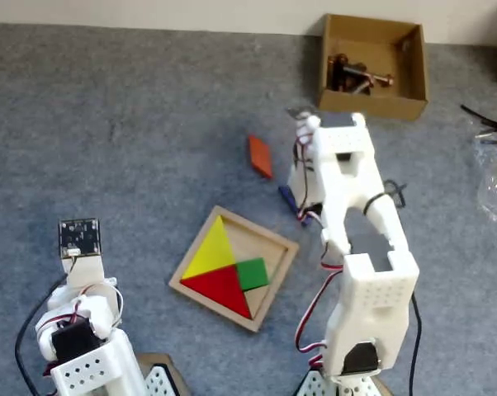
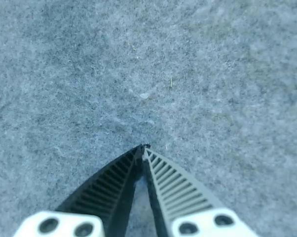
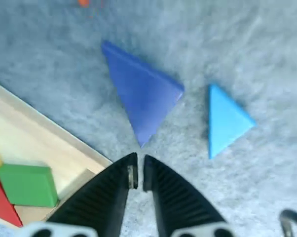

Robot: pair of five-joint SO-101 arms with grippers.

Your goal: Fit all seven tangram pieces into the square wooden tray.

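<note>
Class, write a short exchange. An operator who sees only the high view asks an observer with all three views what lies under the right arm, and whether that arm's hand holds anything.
Operator: I see three pieces in the tray and an orange piece outside it. What is under the right arm?
Observer: A light blue triangle lies on the carpet beside a dark blue triangle, not touching it.
Operator: Does the right hand hold anything?
Observer: No. The right hand is empty, its fingers almost together, just short of the dark blue triangle's tip.
</note>
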